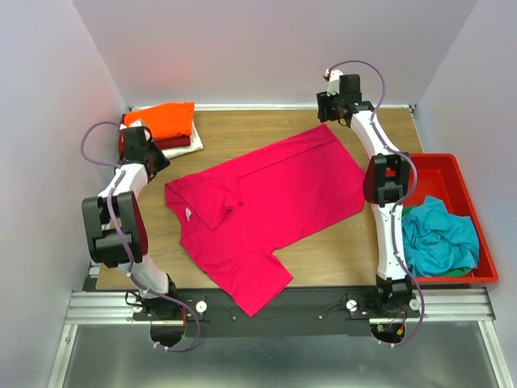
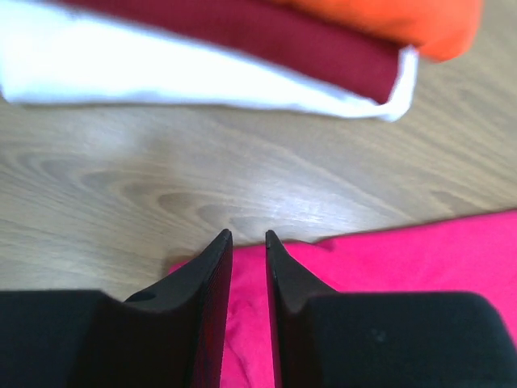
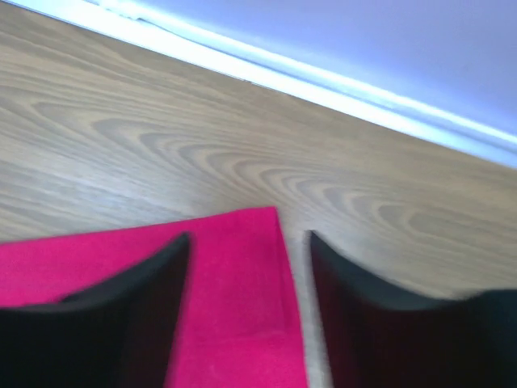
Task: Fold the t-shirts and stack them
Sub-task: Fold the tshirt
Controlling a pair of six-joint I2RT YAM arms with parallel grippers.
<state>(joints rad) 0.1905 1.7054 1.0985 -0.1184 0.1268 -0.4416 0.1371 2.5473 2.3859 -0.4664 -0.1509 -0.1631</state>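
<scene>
A bright pink-red t-shirt (image 1: 258, 206) lies spread across the middle of the table, one sleeve folded in. My left gripper (image 1: 161, 168) hovers at its left sleeve edge. In the left wrist view its fingers (image 2: 212, 267) stand a narrow gap apart over the pink cloth (image 2: 404, 259), holding nothing. My right gripper (image 1: 329, 117) is wide open over the shirt's far corner (image 3: 242, 275), one finger on each side of its edge. A folded stack at the back left has an orange shirt (image 1: 166, 120) on top, then dark red (image 2: 283, 36) and cream (image 2: 161, 77).
A red plastic tray (image 1: 456, 166) at the right edge holds a crumpled teal shirt (image 1: 440, 234) over a green one (image 1: 456, 272). Walls close in the table at the back and both sides.
</scene>
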